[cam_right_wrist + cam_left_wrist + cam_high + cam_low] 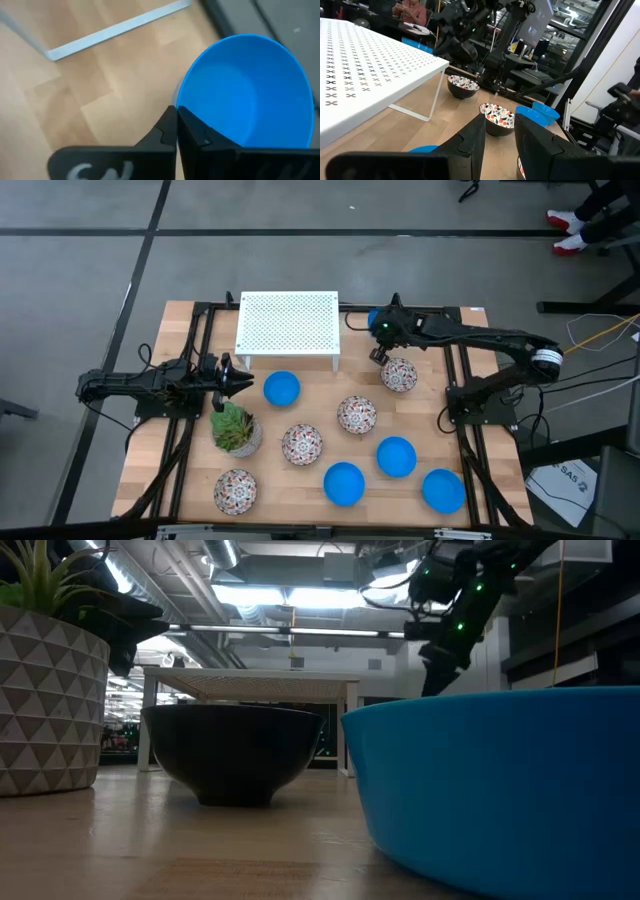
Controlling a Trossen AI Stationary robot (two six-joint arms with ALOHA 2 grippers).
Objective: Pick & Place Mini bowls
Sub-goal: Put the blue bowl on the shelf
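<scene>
Several mini bowls stand on the wooden table: blue ones (282,388), (396,457), (344,483) and more, and patterned ones (399,375), (357,415), (302,444) and more. My right gripper (383,332) reaches to the far side, beside the white rack's right end, and is shut on another blue bowl (245,90). My left gripper (240,383) is open at the table's left, just left of a blue bowl (425,148), touching nothing. My right gripper (176,112) pinches the blue bowl's rim (182,107), with one finger (210,145) inside the bowl and the other (157,140) outside its wall. The bowl's open side faces the wrist camera. Whether it stands on the table or hangs clear, I cannot tell.
A white perforated rack (288,328) stands at the far middle of the table. A potted green plant (236,430) sits near my left gripper. Black frame rails run along both sides of the table (470,410). A person's feet (570,230) show on the floor beyond.
</scene>
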